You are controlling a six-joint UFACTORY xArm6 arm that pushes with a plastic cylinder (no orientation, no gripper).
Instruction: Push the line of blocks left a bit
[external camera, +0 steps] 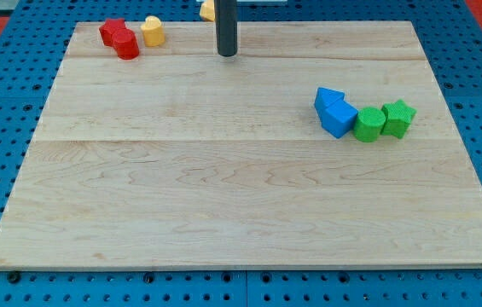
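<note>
A short line of blocks lies at the view's right: a blue triangular block (327, 99), a blue block (339, 118), a green block (368, 124) and a green star block (398, 118), touching one another. My tip (227, 53) stands near the view's top centre, far up and left of this line, touching no block.
A red block (113, 31) and a second red block (125, 44) lie at the view's top left with a yellow block (153, 31) beside them. Another yellow block (208, 10) sits at the top edge, partly hidden behind the rod. The wooden board (223, 196) lies on a blue pegboard.
</note>
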